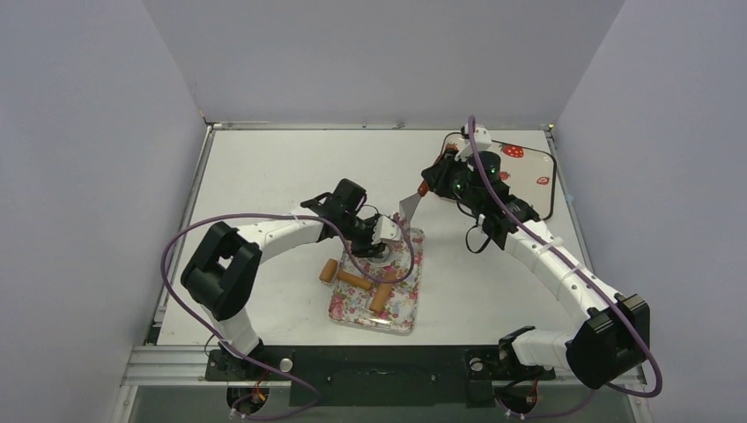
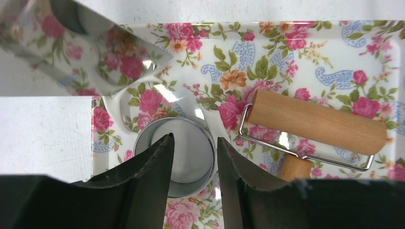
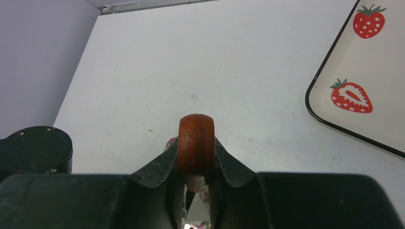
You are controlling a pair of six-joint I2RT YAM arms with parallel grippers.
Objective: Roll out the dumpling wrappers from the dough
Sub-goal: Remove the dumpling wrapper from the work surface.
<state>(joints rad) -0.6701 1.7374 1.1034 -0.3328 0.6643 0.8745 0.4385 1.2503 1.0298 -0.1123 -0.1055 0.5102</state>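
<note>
In the left wrist view a silver metal ring (image 2: 143, 143) stands on the floral tray (image 2: 334, 52), with a flat white round of dough, a dumpling wrapper (image 2: 193, 150), inside it. A thin whitish patch of dough (image 2: 210, 125) lies around the ring. My left gripper (image 2: 194, 139) hangs open just above the ring, touching nothing; from above it sits over the tray's far end (image 1: 388, 236). My right gripper (image 3: 196, 160) is shut on the spatula's red handle (image 3: 196, 138). The shiny blade (image 1: 410, 208) points at the tray's far corner and mirrors the flowers (image 2: 95, 52).
A brown wooden roller (image 2: 315, 119) with a wire frame lies on the tray right of the ring (image 1: 381, 300). A white tray with strawberries (image 3: 367, 62) sits at the table's far right (image 1: 528, 172). Walls close in the table on three sides.
</note>
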